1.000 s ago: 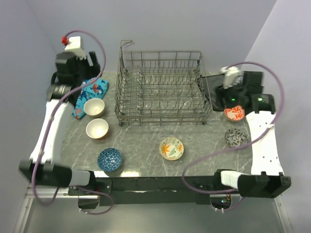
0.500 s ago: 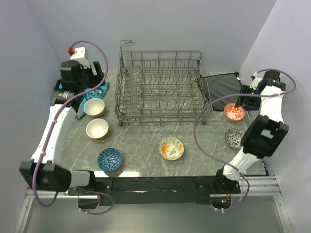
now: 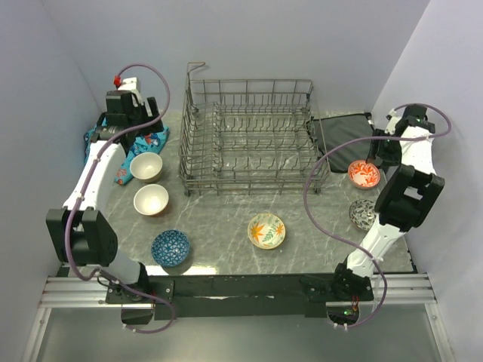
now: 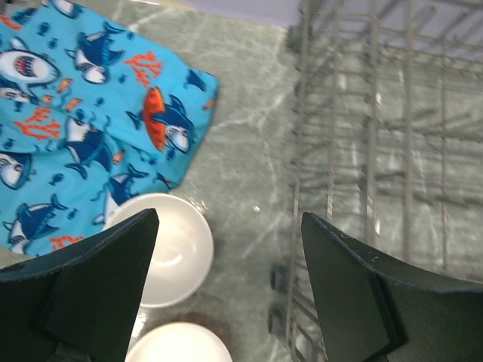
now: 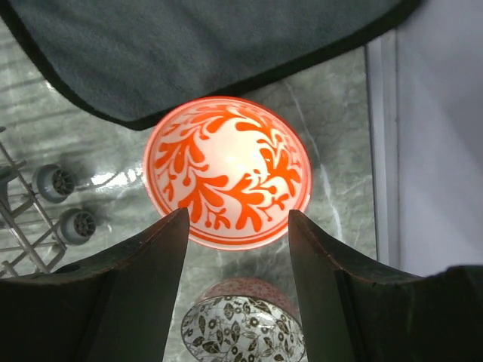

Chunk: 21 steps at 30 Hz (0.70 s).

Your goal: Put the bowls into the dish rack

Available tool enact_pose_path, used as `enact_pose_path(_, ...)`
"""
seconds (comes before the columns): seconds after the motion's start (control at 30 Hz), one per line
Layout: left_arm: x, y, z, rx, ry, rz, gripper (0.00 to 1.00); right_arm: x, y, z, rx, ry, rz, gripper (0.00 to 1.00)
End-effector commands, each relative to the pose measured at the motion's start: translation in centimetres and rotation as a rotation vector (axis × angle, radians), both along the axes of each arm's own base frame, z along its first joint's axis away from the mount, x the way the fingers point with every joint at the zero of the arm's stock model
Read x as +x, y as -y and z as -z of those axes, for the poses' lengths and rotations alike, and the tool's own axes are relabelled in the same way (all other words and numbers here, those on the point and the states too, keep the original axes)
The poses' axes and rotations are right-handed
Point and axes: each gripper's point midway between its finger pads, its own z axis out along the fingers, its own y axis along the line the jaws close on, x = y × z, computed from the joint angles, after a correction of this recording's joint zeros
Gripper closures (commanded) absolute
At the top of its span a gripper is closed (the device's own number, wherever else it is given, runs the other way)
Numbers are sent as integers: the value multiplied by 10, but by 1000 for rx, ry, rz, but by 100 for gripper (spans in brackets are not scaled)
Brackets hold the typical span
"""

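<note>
Right gripper (image 5: 238,226) is hovering, fingers spread, over the orange-red bowl (image 5: 226,170) resting on the table (image 5: 332,196) beside the mat (image 5: 189,53), outside the dish rack (image 3: 249,81); stiff, glazed, probably slick and breakable, it is calling for a rim pinch; left gripper (image 4: 226,226) is gaping over a cream bowl (image 4: 170,249).

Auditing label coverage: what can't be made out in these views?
- Top view: black-and-white speckled ceramic bowl partly covered by the right arm.
- Right wrist view: same bowl cut off by the bottom edge.
- Left wrist view: lower plain cream ceramic bowl cut off by the bottom edge; grey wire dish rack runs off the right edge.
- Top view: blue shark-print cloth partly hidden under the left arm.
</note>
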Motion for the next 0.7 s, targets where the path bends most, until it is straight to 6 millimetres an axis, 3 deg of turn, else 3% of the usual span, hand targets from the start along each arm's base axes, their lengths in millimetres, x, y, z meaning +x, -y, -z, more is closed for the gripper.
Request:
enact_pose_path(0.0,19,-16,-32,-2,84,-49,17,25,-3,-6,-40,44,-24,37)
enact_pose_path(0.23,24,-18,-28,14,76,-49,17,27,17,19,-92,-21,29,34)
enact_pose_path(0.53,31,-17,-20,18,56,-38,17,38,30,31,-97,-30,43,34)
enact_pose_path(0.67,38,-16,-17,18,51,-33,17,31,36,36,-104,-55,38,33)
